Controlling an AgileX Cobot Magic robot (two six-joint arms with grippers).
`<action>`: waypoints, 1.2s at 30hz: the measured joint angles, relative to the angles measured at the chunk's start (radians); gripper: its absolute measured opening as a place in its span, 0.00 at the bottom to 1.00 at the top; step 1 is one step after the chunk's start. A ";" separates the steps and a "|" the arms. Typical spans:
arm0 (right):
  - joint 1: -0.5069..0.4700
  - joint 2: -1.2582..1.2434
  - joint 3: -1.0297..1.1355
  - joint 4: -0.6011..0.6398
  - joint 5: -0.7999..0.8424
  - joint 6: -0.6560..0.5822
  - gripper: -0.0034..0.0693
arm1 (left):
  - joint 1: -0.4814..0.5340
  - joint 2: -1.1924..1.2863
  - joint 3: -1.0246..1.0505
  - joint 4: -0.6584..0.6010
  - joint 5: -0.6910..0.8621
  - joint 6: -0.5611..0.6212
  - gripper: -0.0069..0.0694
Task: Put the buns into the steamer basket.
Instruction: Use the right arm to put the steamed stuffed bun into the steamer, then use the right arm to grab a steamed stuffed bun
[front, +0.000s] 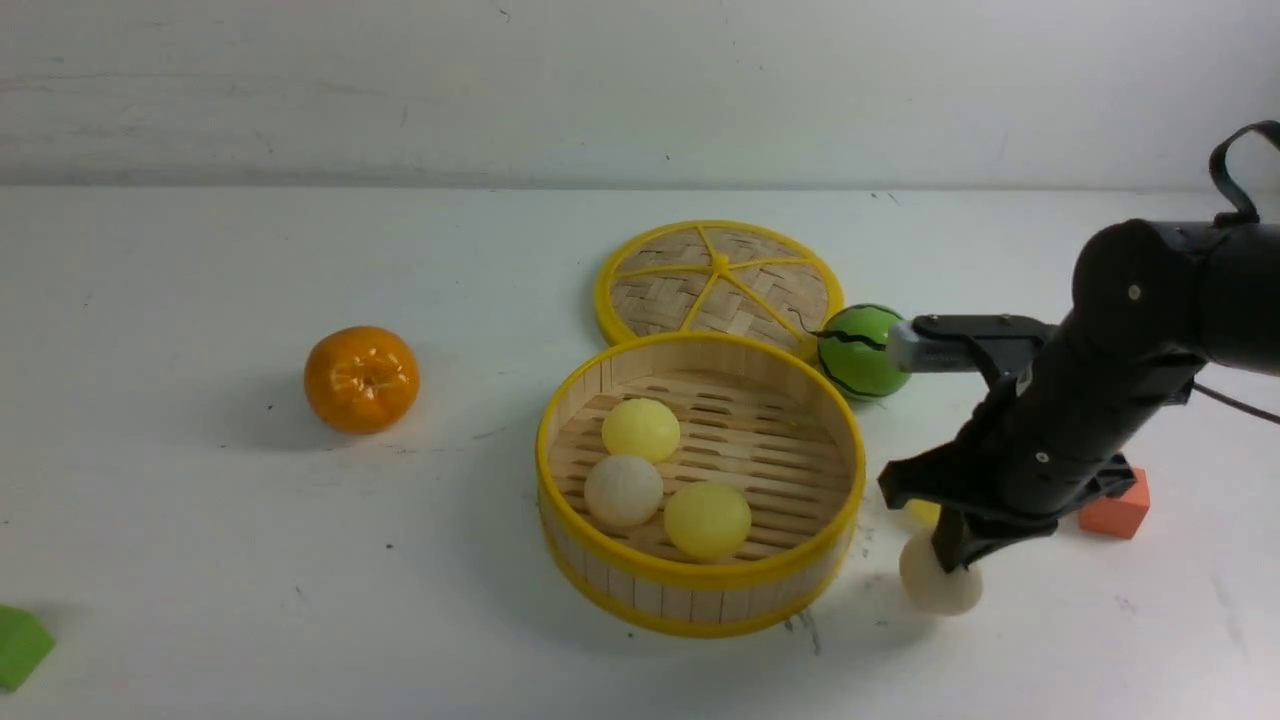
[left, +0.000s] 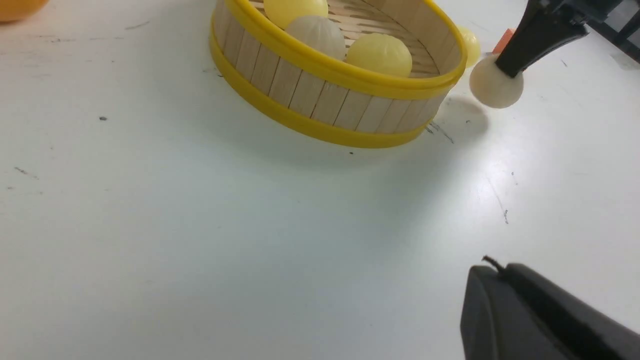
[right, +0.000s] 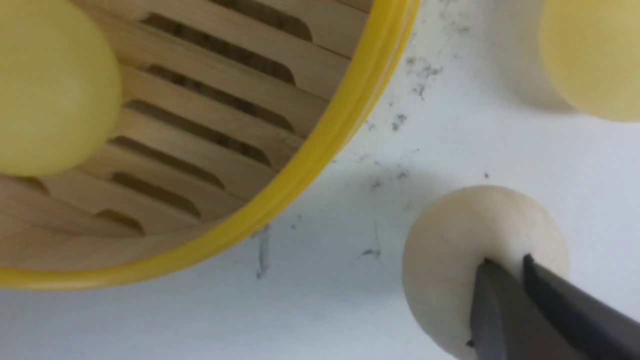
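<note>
The steamer basket (front: 690, 600) stands mid-table and holds three buns: a pale yellow one (front: 640, 428), an off-white one (front: 623, 490) and a pale yellow one (front: 707, 520). My right gripper (front: 955, 560) is just right of the basket, shut on the top of another off-white bun (front: 940, 590), close to the table. That bun also shows in the right wrist view (right: 460, 250) between the pinching gripper (right: 506, 261). A fifth, pale yellow bun (front: 922, 512) lies on the table behind it, mostly hidden. My left gripper (left: 492, 270) is shut and empty, in front of the basket (left: 310, 95).
The flat woven lid (front: 718, 280) lies behind the basket. A green watermelon ball (front: 860, 350) sits at the lid's right. An orange (front: 361, 378) is at the left, an orange-red block (front: 1115, 508) behind my right arm, a green block (front: 20, 645) at the front left edge.
</note>
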 joint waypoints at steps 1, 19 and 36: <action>0.000 -0.010 -0.005 0.000 0.005 0.001 0.05 | 0.000 0.000 0.000 0.000 0.000 0.000 0.09; 0.103 0.152 -0.237 0.035 -0.141 -0.060 0.07 | 0.000 0.000 0.000 0.000 0.000 0.000 0.11; 0.102 0.060 -0.328 0.006 0.036 -0.056 0.79 | 0.000 0.000 0.000 0.000 0.000 0.000 0.13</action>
